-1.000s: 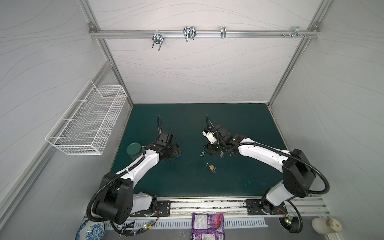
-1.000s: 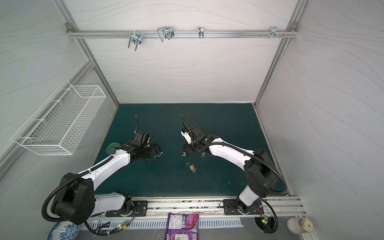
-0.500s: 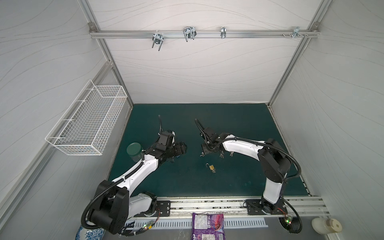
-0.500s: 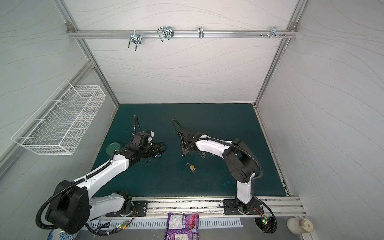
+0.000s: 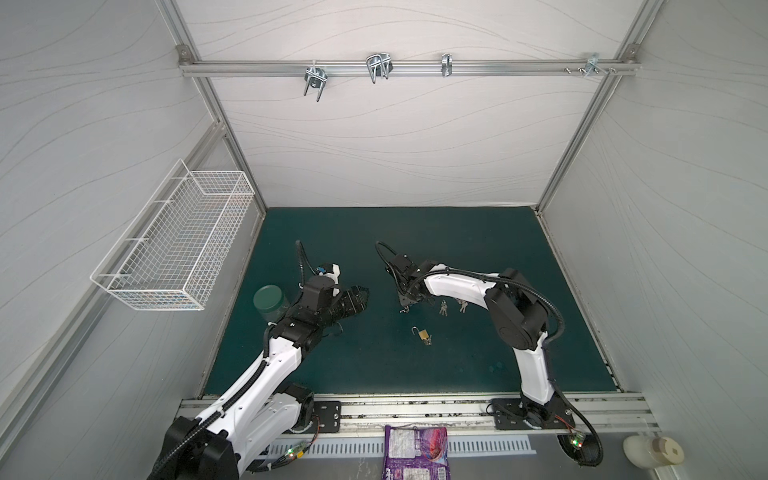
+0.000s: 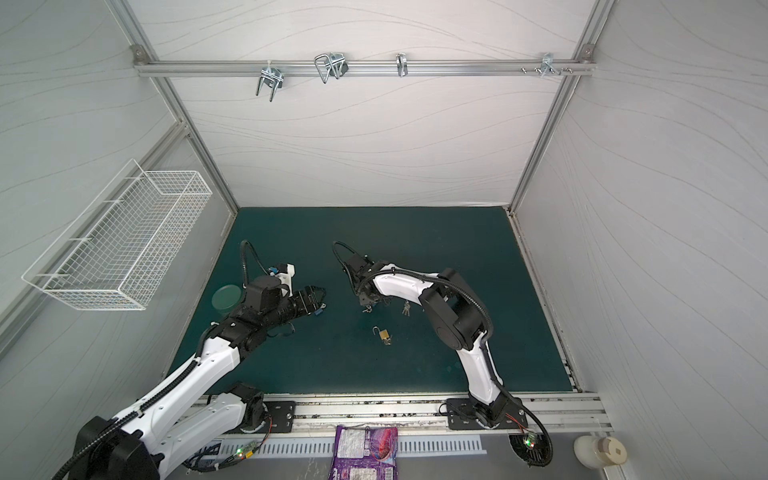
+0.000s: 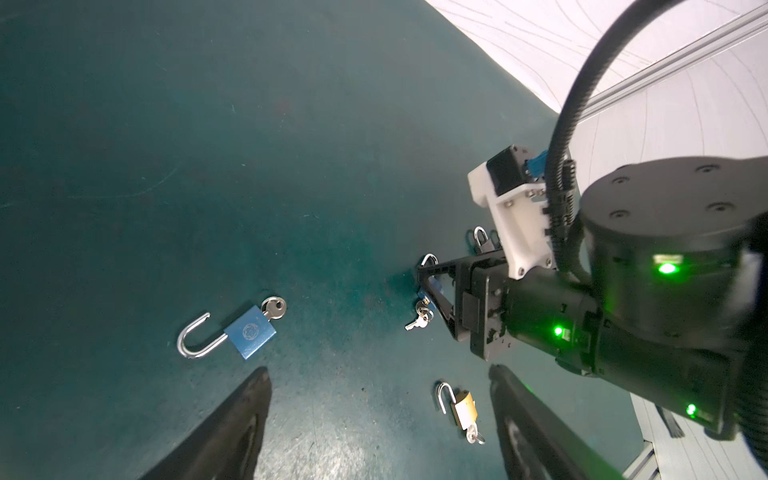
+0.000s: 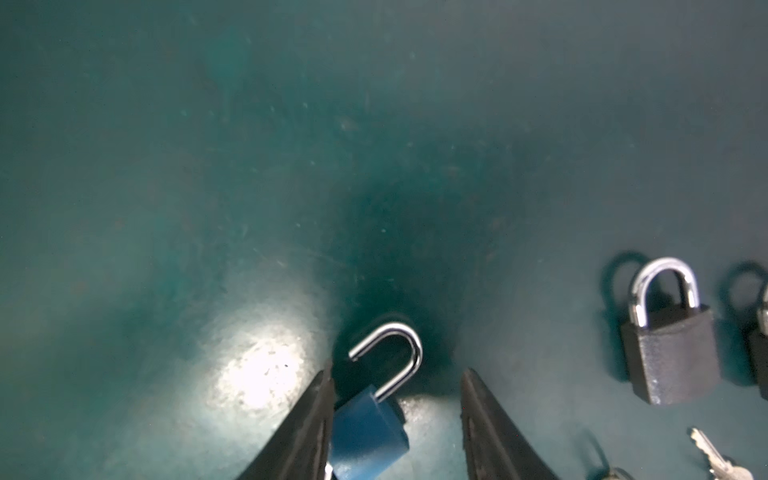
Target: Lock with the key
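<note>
Five padlocks lie on your scuffed, matte teal tabletop (image 8: 249, 166), all boxy bodies with chromed U-shaped shackles: two blue, one brass, two dark grey. The blue padlock (image 8: 365, 432) sits between your right jaws, its smooth body touching one jaw with a clear gap to the other. Those jaws stand spread, pinching nothing. Its shackle (image 8: 399, 353) is open, and a small key bunch (image 7: 420, 318) shows at its base.

Your left jaws are spread wide. The second blue padlock (image 7: 249, 332), open with one round-headed key (image 7: 274, 308) in it, lies just beyond one tip. The brass padlock (image 7: 464, 409), also open, lies near the other. The dark grey padlock (image 8: 669, 353) is shut. Two loose key bunches (image 5: 444, 308) lie nearby.
</note>
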Tool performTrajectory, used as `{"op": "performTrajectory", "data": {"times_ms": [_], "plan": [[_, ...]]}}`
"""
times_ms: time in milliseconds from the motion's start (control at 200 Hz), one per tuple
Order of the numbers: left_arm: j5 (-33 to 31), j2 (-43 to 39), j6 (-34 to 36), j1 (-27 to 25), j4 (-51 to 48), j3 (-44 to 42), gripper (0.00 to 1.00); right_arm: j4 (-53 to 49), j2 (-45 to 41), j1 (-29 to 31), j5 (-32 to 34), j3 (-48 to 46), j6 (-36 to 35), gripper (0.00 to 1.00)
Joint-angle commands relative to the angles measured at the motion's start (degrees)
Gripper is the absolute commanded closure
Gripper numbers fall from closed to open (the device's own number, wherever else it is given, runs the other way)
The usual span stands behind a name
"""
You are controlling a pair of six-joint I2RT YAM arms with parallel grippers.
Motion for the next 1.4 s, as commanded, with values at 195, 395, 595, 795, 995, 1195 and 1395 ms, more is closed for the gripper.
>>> {"op": "performTrajectory", "data": {"times_ms": [195,395,595,795,995,1195,1395], "plan": [[0.18,0.65,-0.84,0.39,1.74,0.61,0.17,-1.23,-2.45,0.50,-1.72,-6.09,2.92,0.52],[1.45,2.39,-1.09,0.39,2.17,1.44,0.17,-0.09,-2.59,0.33,-3.04,-8.55,2.44,0.61],[1.38,2.20,-1.02,0.39,1.77,1.86,0.17,1.15,-1.88,-0.15,-5.31,-8.81,1.05,0.68],[0.82,1.28,-0.71,0.48,1.30,1.82,0.17,1.36,-0.77,-2.45,-7.97,-8.68,-2.36,0.62],[1.40,2.19,-0.66,0.57,1.68,2.12,0.17,1.92,-0.11,-3.94,-11.28,-9.15,-5.79,0.70],[2.86,3.04,-0.13,0.65,2.12,3.31,0.18,2.19,-1.30,-4.09,-12.83,-9.34,-7.59,0.81],[6.41,3.12,0.72,0.83,2.06,5.90,0.18,6.64,-10.91,-4.29,-14.44,-13.21,-11.11,0.87]]}}
